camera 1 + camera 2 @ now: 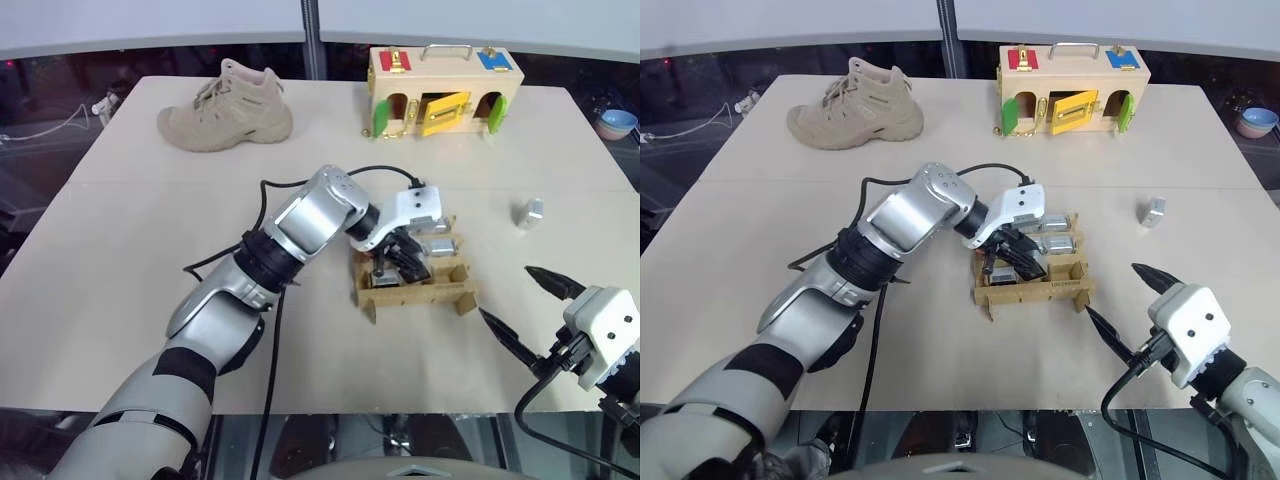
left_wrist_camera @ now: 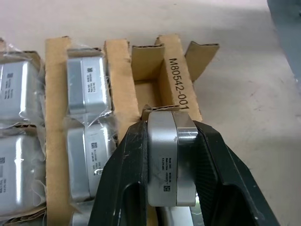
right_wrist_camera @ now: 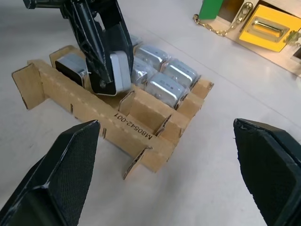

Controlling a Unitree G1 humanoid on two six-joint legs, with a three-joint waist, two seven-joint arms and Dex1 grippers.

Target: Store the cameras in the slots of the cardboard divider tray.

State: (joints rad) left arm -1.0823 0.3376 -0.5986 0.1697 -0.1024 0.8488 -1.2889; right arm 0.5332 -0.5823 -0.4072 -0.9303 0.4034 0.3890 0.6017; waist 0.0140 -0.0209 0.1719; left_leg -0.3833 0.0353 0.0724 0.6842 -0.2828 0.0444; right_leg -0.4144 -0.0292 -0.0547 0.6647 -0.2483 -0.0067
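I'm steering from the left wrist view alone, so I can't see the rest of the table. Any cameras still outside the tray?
Observer: Yes, one loose camera lies on the table, off to the right of the tray.
Operator: Is my right gripper near it?
Observer: No. The right gripper hangs open near the table's front edge, at the tray's right front corner; the loose camera is farther back.
Operator: How far down is the camera I'm holding?
Observer: In the right wrist view the left gripper holds the held camera with its lower end just below the rim of the tray's front row.
Operator: Anything else back there?
Observer: A tan boot and a wooden latch box stand at the far edge.
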